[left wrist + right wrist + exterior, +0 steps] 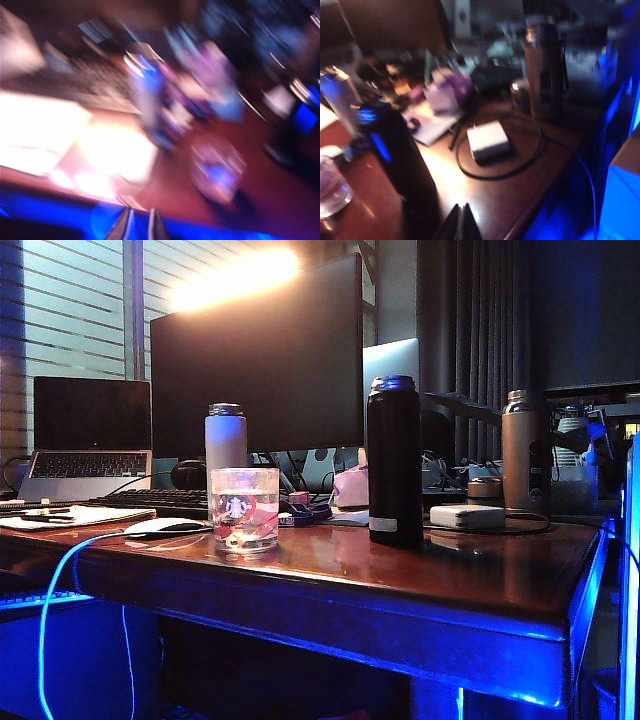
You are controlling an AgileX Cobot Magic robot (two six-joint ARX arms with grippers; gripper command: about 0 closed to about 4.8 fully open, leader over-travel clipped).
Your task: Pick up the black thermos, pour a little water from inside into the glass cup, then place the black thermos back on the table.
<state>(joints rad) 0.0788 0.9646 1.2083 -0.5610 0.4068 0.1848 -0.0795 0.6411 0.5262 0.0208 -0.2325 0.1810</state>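
The black thermos [395, 462] stands upright on the table [460, 585], with the glass cup [245, 510] a short way to its left. Neither gripper shows in the exterior view. The left wrist view is badly blurred. My left gripper [141, 220] hovers over the table's blue-lit front edge with a narrow gap between its tips and nothing in it; the cup [217, 170] and thermos [300, 120] lie further in. My right gripper [461, 215] is shut and empty, in the air well short of the thermos [400, 155]; the cup [330, 185] is beyond the thermos.
A white bottle [226, 440] stands behind the cup. A bronze bottle [522, 452] and a white charger [467, 516] with its cable sit right of the thermos. A mouse [165, 527], keyboard, laptop and monitor [260, 360] fill the left and back.
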